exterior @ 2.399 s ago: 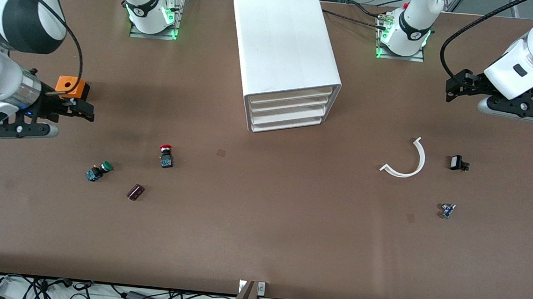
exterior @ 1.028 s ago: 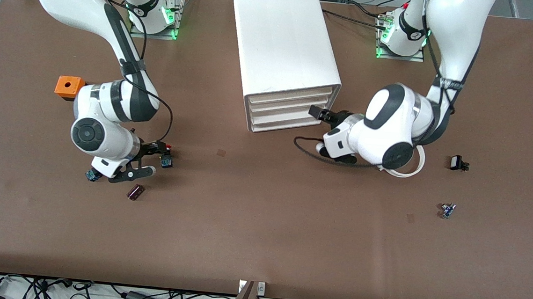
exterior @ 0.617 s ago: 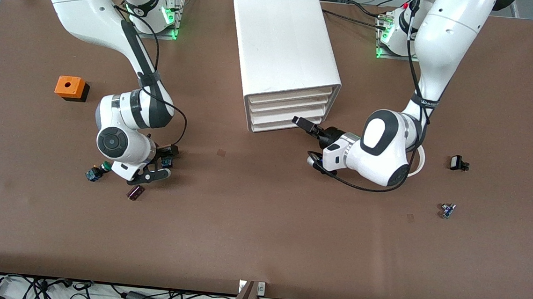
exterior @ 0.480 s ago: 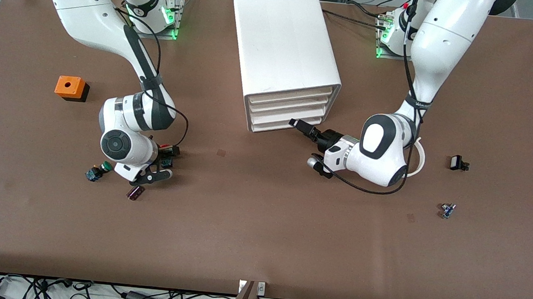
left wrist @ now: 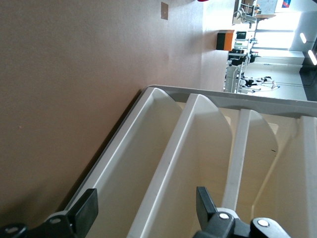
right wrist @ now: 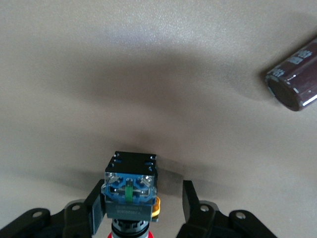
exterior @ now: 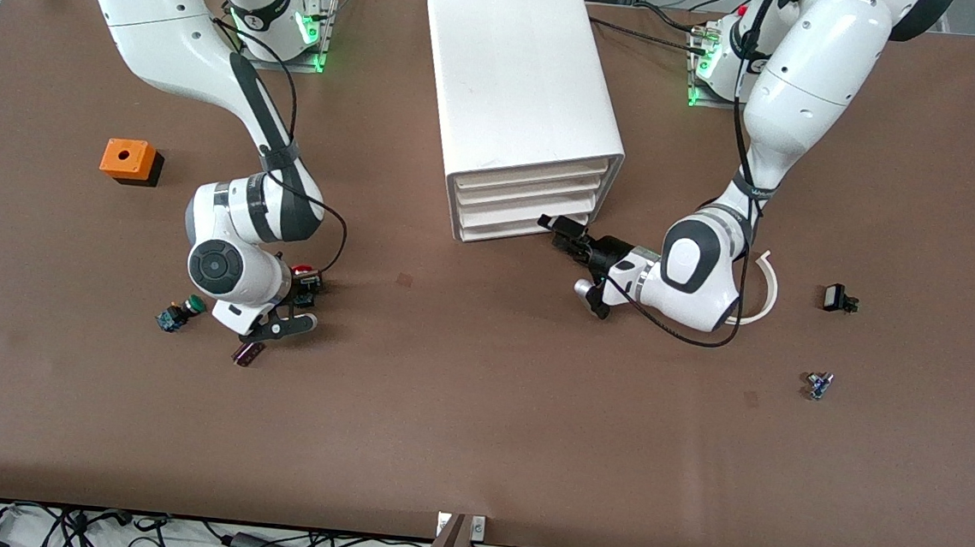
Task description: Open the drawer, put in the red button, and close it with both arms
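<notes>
Red button (right wrist: 130, 196) sat on the table between the right gripper's (right wrist: 139, 204) fingers, one pad close to it, the other a clear gap away, so not yet gripped. A dark cylinder (exterior: 248, 352) lay near it, the green-capped switch (exterior: 178, 313) toward the right arm's end. The left gripper (left wrist: 143, 210), jaws wide and empty, straddled the second-lowest front of the white drawer unit (exterior: 521, 96).
</notes>
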You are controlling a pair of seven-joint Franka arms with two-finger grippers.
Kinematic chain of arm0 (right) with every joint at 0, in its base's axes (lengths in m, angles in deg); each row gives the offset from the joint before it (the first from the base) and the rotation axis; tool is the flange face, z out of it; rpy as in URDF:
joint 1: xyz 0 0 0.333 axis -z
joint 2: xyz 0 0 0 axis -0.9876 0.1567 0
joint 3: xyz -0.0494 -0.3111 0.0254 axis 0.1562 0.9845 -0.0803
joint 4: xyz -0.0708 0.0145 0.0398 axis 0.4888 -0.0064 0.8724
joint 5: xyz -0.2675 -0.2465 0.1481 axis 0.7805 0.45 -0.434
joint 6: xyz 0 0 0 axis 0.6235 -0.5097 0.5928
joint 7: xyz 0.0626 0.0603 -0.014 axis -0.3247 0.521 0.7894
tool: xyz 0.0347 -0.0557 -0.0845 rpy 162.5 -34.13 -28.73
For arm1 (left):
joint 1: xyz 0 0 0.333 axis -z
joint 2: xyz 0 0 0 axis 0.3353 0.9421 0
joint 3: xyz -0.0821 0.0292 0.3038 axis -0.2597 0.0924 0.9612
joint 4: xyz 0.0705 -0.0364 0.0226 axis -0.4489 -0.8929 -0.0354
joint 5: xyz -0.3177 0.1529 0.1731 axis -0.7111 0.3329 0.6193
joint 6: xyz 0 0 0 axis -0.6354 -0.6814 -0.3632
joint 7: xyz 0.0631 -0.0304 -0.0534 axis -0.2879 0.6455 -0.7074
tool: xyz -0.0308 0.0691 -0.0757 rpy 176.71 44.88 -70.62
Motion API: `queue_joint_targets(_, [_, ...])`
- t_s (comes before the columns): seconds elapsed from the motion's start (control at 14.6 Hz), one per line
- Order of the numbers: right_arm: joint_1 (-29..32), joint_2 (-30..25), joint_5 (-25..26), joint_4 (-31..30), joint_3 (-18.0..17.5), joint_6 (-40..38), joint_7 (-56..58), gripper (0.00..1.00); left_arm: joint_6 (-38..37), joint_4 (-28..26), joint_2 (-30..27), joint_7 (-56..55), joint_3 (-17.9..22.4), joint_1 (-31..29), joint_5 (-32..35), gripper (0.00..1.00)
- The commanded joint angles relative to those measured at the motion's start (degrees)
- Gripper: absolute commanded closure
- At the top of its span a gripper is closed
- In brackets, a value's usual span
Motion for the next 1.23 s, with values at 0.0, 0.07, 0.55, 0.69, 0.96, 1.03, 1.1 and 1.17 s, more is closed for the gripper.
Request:
queue_joint_targets(0.0, [-0.44,0.80,-0.63,1.89,0.16,-0.07,-0.55,0.45,-5.69,-0.90,-1.37,1.74,-0.17,-2.53,-1.62,0.12])
queue_joint_targets(0.07, [-0.44,0.89,-0.54,1.98,0.16,-0.07,-0.46,0.55,-7.11,-1.25,-1.54,1.74,-0.17,-2.62,-1.97,0.13])
queue_joint_targets(0.55, [-0.53,0.36,-0.10,7.24,0.16,-0.77,0.51,1.00,-10.37,-4.67,-3.21,3.84,-2.98,-3.94,-4.17,0.20])
queue_joint_targets(0.69, [-0.97,0.27,-0.28,12.85,0.08,-4.78,0.51,1.00,-10.37,-5.48,-3.56,7.08,-3.07,-3.94,-4.09,0.48])
queue_joint_targets(0.96, [-3.17,0.01,-0.45,25.18,0.08,-14.83,-0.02,1.00,-10.29,-6.36,-3.22,11.75,-3.07,-3.85,-4.09,0.99])
queue_joint_targets(1.03, [-3.78,-0.51,-0.54,26.23,0.07,-14.83,-0.02,1.00,-9.94,-6.09,-3.13,11.67,-2.98,-3.77,-4.09,0.99])
queue_joint_targets(1.1, [-5.26,-1.21,-0.54,27.55,0.16,-15.18,-0.02,1.00,-9.76,-5.48,-3.04,11.50,-2.89,-3.68,-4.00,0.99])
queue_joint_targets(1.17, [-5.97,-1.22,-0.54,28.69,0.16,-15.79,-0.10,1.00,-9.41,-3.47,-2.34,11.23,-2.63,-3.59,-3.83,0.99])
